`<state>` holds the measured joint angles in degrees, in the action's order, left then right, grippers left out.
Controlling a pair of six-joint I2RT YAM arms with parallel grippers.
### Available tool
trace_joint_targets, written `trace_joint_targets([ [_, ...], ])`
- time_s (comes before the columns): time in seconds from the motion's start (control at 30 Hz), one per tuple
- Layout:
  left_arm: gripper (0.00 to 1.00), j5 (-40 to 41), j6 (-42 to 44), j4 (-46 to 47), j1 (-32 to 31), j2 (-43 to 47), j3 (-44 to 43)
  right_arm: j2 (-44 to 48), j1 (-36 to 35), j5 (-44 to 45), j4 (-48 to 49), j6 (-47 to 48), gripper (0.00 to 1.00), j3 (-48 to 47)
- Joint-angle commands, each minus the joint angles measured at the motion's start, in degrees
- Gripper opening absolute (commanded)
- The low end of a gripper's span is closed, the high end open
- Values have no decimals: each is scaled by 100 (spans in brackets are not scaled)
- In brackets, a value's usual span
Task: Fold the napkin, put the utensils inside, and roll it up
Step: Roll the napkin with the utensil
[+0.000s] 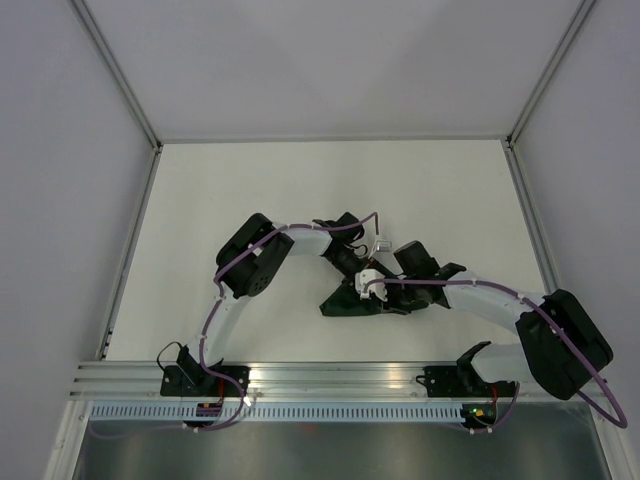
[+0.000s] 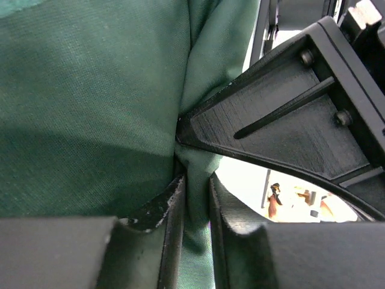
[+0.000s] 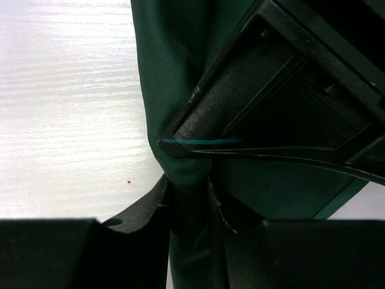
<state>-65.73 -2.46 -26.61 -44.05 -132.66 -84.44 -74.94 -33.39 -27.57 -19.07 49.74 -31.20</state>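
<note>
Top external: napkin point(image 1: 342, 302) lies bunched at lower centre of the desk point(image 1: 250, 190).
Left hand point(image 2: 191, 205): pinching a napkin fold, bottom centre of its wrist view.
Right hand point(image 3: 189, 205): clamped on napkin cloth, bottom centre of its view.
Knife: not visible.
Fold: probably best done with both grips firm, cloth taut, edges matched.

Napkin point(image 2: 90, 120) dark green, plain; fingers point(image 2: 161, 208) black; table point(image 3: 60, 90) white.

A robotics lab: two robot arms point(image 1: 255, 265) on an aluminium rail point(image 1: 330, 378), white table point(image 1: 450, 190) boxed by panels point(image 1: 60, 150).
</note>
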Motion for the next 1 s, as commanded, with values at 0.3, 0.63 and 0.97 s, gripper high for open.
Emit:
trace_joint_targets([
  [0.3,36,1028,-1194,586,494,275,235,-829,139,-468,-984,440,3,-553],
  [0.63,38,1115,-1248,762,1012,829,543,-1629,350,-758,-1661,827,1,-1010],
  [0.97,34,2168,-1502,1658,1671,2208,1577,-3008,693,-1145,-2865,1398,1,-2143],
])
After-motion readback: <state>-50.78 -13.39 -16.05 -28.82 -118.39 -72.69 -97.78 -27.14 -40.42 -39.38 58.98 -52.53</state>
